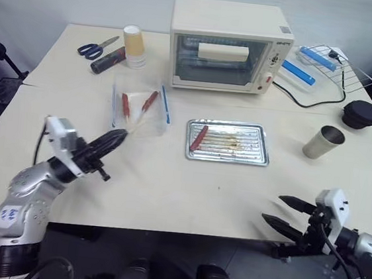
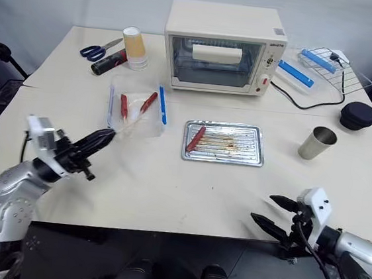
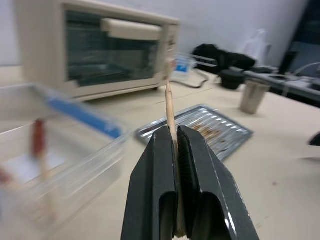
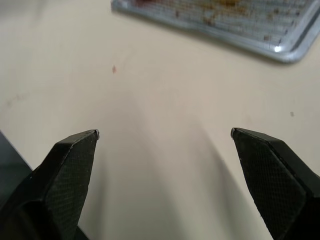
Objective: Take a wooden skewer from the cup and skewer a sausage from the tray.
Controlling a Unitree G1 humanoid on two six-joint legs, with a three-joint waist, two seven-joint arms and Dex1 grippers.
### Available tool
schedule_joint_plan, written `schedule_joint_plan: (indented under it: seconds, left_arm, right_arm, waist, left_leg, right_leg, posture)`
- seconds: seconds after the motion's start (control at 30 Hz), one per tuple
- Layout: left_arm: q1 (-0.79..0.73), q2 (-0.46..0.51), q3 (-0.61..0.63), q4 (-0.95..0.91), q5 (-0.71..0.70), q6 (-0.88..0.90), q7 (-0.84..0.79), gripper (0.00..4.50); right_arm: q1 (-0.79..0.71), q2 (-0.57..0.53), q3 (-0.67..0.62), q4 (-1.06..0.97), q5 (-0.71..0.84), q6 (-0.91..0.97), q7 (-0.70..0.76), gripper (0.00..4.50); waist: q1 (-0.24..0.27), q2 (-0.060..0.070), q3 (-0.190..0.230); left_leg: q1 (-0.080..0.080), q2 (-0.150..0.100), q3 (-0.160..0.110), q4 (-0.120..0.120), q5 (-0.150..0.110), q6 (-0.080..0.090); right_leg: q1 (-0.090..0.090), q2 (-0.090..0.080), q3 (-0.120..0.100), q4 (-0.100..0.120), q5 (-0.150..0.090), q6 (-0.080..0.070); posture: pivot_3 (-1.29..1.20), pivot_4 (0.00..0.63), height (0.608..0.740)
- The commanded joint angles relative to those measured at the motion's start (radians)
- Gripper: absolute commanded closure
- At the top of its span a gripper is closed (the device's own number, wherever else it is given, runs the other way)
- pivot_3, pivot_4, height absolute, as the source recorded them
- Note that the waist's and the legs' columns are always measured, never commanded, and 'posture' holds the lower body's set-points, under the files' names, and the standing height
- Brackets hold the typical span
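My left gripper [image 1: 118, 136] is shut on the wooden skewer [image 3: 170, 107], whose pale pointed end sticks out past the fingertips above the table's left front. To its right the silver tray [image 1: 251, 148] lies mid-table, and one dark red sausage [image 1: 199, 137] rests at the tray's left end. The grey-beige cup [image 1: 323, 142] stands right of the tray. My right gripper [image 1: 272, 209] hangs at the table's front right edge, open and holding nothing, well short of the tray [image 4: 280, 50].
A clear plastic box [image 1: 139, 108] with skewered sausages sits just beyond the left gripper. Behind the tray stands a toaster oven [image 1: 229, 47]. Paper cups [image 1: 134, 46], scissors [image 1: 96, 47], a wire rack [image 1: 333, 65] and a black round object [image 1: 360, 114] line the back.
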Motion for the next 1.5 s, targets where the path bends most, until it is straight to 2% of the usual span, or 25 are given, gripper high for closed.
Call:
schedule_joint_plan:
  seconds: [0.03, 0.2, 0.33, 0.4, 0.47, 0.57, 0.7, 0.83, 1.03, 1.13, 1.33, 1.5]
  left_arm:
    - [0.018, 0.008, 0.041, -0.059, -0.042, 0.012, 0.028, 4.50]
    - [0.033, 0.003, 0.035, -0.087, -0.062, 0.036, 0.049, 4.50]
    - [0.027, -0.012, 0.025, -0.090, -0.055, 0.030, 0.071, 4.50]
    - [0.024, -0.018, 0.024, -0.087, -0.054, 0.027, 0.080, 4.50]
    - [0.026, -0.023, 0.021, -0.088, -0.051, 0.024, 0.087, 4.50]
    - [0.039, -0.030, 0.016, -0.096, -0.047, 0.016, 0.092, 4.50]
    - [0.060, -0.036, 0.019, -0.106, -0.046, 0.006, 0.092, 4.50]
    - [0.065, -0.039, 0.015, -0.112, -0.046, 0.002, 0.097, 4.50]
    - [0.059, -0.039, 0.012, -0.112, -0.047, -0.003, 0.101, 4.50]
    - [0.060, -0.041, 0.008, -0.114, -0.046, -0.006, 0.102, 4.50]
    - [0.057, -0.042, 0.006, -0.111, -0.047, -0.010, 0.103, 4.50]
    - [0.042, -0.041, -0.002, -0.102, -0.045, -0.012, 0.102, 4.50]
  right_arm:
    - [-0.167, 0.038, 0.051, -0.042, 0.012, 0.084, -0.056, 0.04]
    - [-0.517, 0.168, 0.202, -0.039, 0.040, 0.349, -0.214, 0.04]
    - [-0.781, 0.451, 0.226, 0.136, -0.054, 0.488, -0.564, 0.04]
    - [-0.845, 0.527, 0.241, 0.208, -0.109, 0.562, -0.654, 0.04]
    - [-0.901, 0.608, 0.300, 0.298, -0.206, 0.531, -0.717, 0.04]
    - [-0.945, 0.726, 0.296, 0.374, -0.264, 0.511, -0.794, 0.04]
    - [-0.963, 0.817, 0.304, 0.425, -0.343, 0.485, -0.845, 0.04]
    - [-0.969, 0.859, 0.298, 0.464, -0.401, 0.457, -0.863, 0.04]
    - [-0.969, 0.861, 0.295, 0.483, -0.465, 0.446, -0.852, 0.04]
    - [-0.966, 0.868, 0.276, 0.472, -0.464, 0.452, -0.836, 0.58]
    - [-0.965, 0.870, 0.280, 0.460, -0.484, 0.484, -0.812, 2.51]
    - [-0.963, 0.865, 0.288, 0.457, -0.501, 0.498, -0.784, 2.51]
  waist:
    - [0.001, 0.000, 0.000]
    - [0.002, 0.000, 0.000]
    - [-0.005, 0.000, 0.000]
    - [-0.006, 0.000, 0.000]
    - [-0.001, 0.000, 0.000]
    - [-0.010, 0.000, 0.000]
    - [-0.027, 0.000, -0.001]
    - [-0.031, 0.000, -0.001]
    - [-0.031, 0.000, -0.001]
    - [-0.031, 0.000, -0.001]
    - [-0.033, 0.000, -0.001]
    - [-0.034, 0.000, -0.001]
  left_leg:
    - [0.000, 0.000, 0.000, 0.000, 0.000, 0.000]
    - [0.000, 0.002, -0.002, -0.001, 0.001, -0.003]
    - [-0.002, 0.003, -0.003, -0.001, 0.000, -0.005]
    - [-0.003, 0.003, -0.002, -0.001, 0.001, -0.006]
    - [-0.004, 0.002, -0.003, -0.001, 0.001, -0.006]
    - [-0.007, 0.000, -0.001, -0.002, 0.000, -0.004]
    - [-0.017, -0.001, 0.000, 0.001, 0.000, -0.003]
    - [-0.017, -0.001, 0.001, 0.002, 0.002, -0.004]
    - [-0.016, 0.000, 0.001, 0.001, 0.003, -0.004]
    - [-0.016, 0.000, 0.001, 0.001, 0.003, -0.004]
    - [-0.016, 0.000, 0.001, 0.001, 0.003, -0.004]
    - [-0.016, 0.000, 0.001, 0.001, 0.003, -0.004]
  right_leg:
    - [0.000, 0.000, 0.000, 0.000, 0.001, 0.000]
    - [-0.001, -0.001, -0.002, -0.001, 0.002, -0.003]
    - [-0.002, -0.001, -0.004, -0.001, 0.002, -0.004]
    - [-0.005, 0.000, -0.004, 0.001, 0.002, -0.004]
    - [-0.005, 0.000, -0.007, 0.005, 0.002, -0.005]
    - [-0.009, -0.001, -0.006, 0.006, 0.003, -0.005]
    - [-0.021, -0.001, -0.007, 0.014, 0.003, -0.005]
    - [-0.021, -0.001, -0.009, 0.015, 0.003, -0.005]
    - [-0.021, -0.001, -0.008, 0.017, 0.003, -0.005]
    - [-0.021, -0.001, -0.008, 0.017, 0.003, -0.005]
    - [-0.021, -0.001, -0.008, 0.017, 0.003, -0.005]
    - [-0.022, 0.000, -0.008, 0.017, 0.003, -0.005]
  posture:
    - [0.00, 0.150, 0.740]
    - [0.00, 0.150, 0.740]
    - [0.00, 0.150, 0.740]
    - [0.00, 0.150, 0.740]
    - [0.00, 0.150, 0.740]
    - [0.00, 0.150, 0.740]
    - [0.00, 0.150, 0.740]
    - [0.00, 0.150, 0.740]
    - [0.00, 0.150, 0.740]
    - [0.00, 0.150, 0.740]
    - [0.00, 0.150, 0.740]
    - [0.00, 0.150, 0.740]
